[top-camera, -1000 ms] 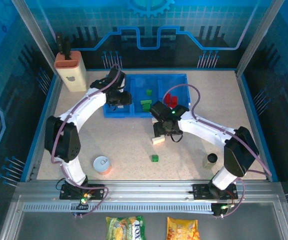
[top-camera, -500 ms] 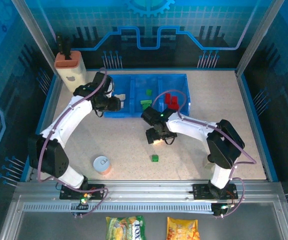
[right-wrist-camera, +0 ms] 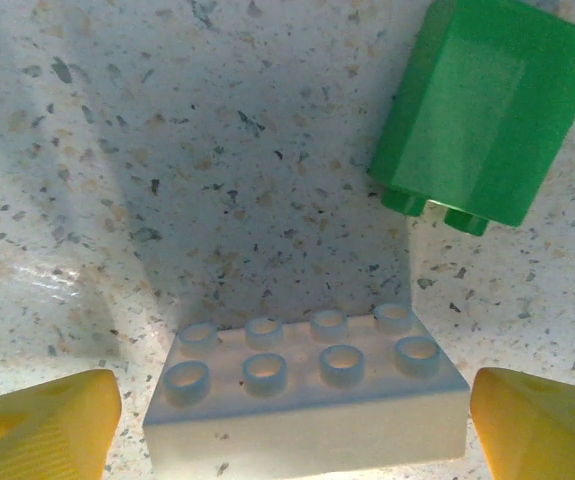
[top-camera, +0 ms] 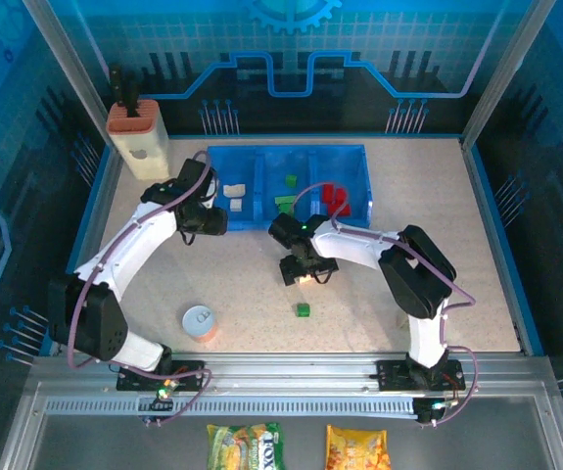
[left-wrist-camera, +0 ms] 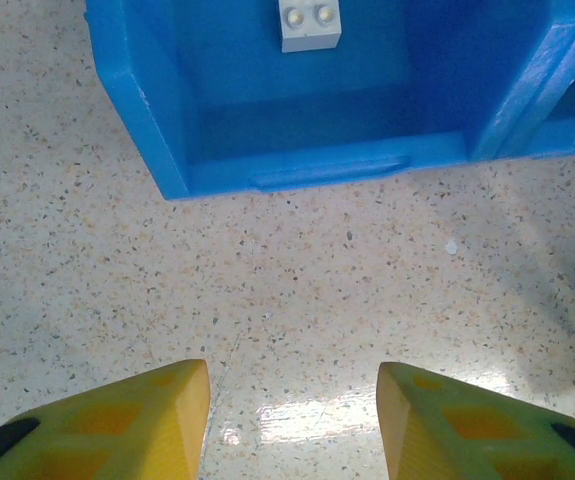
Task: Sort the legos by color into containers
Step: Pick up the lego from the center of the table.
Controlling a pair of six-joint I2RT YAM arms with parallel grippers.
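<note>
Top external: blue tray [top-camera: 340, 152] compartments hold cream, green, red legos [top-camera: 335, 196]; left fingers [left-wrist-camera: 117, 420], right fingers [right-wrist-camera: 37, 425] spread

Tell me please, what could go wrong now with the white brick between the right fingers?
1. The white brick lies slightly askew between the jaws of the open right gripper; closing may twist it loose.
2. The green brick lies close beside it and could get knocked during the pick.
3. The left gripper, open, sits before the tray compartment that holds a small white brick, so the arms may crowd each other there.
</note>
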